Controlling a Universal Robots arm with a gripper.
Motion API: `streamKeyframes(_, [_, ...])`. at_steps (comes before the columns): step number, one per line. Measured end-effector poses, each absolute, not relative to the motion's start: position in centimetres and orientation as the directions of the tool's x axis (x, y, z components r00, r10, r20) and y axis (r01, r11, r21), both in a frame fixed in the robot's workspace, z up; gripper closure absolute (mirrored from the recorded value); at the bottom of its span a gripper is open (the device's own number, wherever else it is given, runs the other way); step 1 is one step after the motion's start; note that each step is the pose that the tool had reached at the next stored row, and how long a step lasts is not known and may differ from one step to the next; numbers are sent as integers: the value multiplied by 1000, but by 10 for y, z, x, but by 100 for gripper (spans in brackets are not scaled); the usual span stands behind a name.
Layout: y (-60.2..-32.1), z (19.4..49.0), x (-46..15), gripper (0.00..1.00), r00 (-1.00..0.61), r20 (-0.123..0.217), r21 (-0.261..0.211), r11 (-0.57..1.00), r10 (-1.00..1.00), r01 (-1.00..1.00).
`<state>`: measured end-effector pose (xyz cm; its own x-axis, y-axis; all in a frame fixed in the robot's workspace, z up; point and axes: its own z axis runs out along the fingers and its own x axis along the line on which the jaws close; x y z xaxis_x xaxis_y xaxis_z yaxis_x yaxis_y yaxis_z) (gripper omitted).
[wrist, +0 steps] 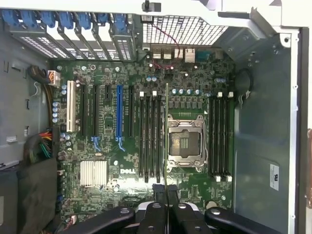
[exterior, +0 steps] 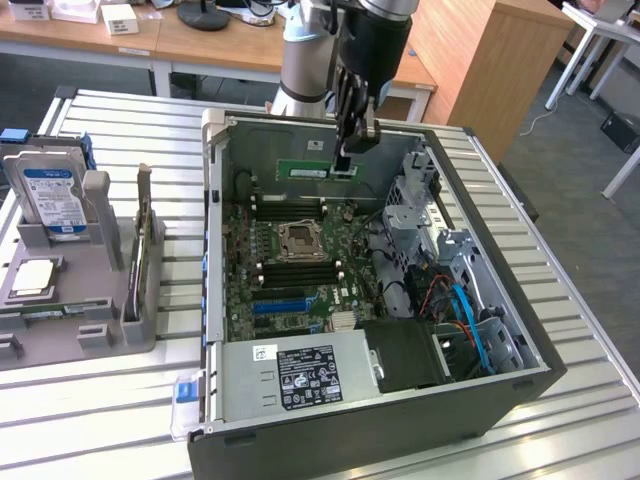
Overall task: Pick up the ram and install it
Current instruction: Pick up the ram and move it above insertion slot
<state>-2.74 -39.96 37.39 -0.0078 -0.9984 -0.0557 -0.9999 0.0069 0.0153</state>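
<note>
Exterior view: a slatted metal table point(exterior: 100, 420) carries an open computer case point(exterior: 213, 190) lying on its side. Beside it, on the exterior view's left, is a grey holder point(exterior: 100, 300) with a hard drive point(exterior: 50, 195) standing in it. Inside the case the green motherboard point(exterior: 290, 270) faces up, with the power supply point(exterior: 290, 375) along the near edge. The robot arm point(exterior: 305, 50) reaches down from the far side into the case opening.

The gripper point(exterior: 345, 158) is clenched on the ram point(exterior: 300, 169), pinching the green stick near one end. The stick is held level and on edge in the air above the far part of the board (not seated in any slot).

From the wrist view the ram appears edge-on as a thin line running out from between the fingers point(wrist: 155, 214). It sits over the strip between the nearer bank of black memory slots point(wrist: 150, 136) and the CPU socket point(wrist: 185, 144), parallel to those slots. A second bank of slots point(wrist: 219, 136) lies beyond the socket. The blue expansion slot point(wrist: 119, 117) is further off on the other side.
</note>
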Motion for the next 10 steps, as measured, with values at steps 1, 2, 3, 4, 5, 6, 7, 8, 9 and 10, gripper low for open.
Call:
streamKeyframes(1, [-400,372,-27,88,-8,-56,15,7,-998,-1000])
streamKeyframes(2, [-400,370,-27,88,-8,-56,15,7,-998,-1000])
streamKeyframes(3, [-400,369,-27,88,-8,-56,15,7,-998,-1000])
streamKeyframes(4, [-400,367,-27,88,-8,-56,15,7,-998,-1000])
streamKeyframes(5, [-400,365,-27,88,-8,-55,15,7,-998,-1000])
streamKeyframes(6, [-400,363,-27,88,-8,-55,15,7,-998,-1000])
streamKeyframes(7, [-400,361,-27,88,-8,-55,16,7,-998,-1000])
streamKeyframes(8, [-400,360,-27,88,-8,-54,16,7,-998,-1000])
streamKeyframes(9, [-400,358,-27,88,-8,-54,16,7,-998,-1000])
streamKeyframes(10, [-400,356,-27,88,-8,-54,16,7,-998,-1000])
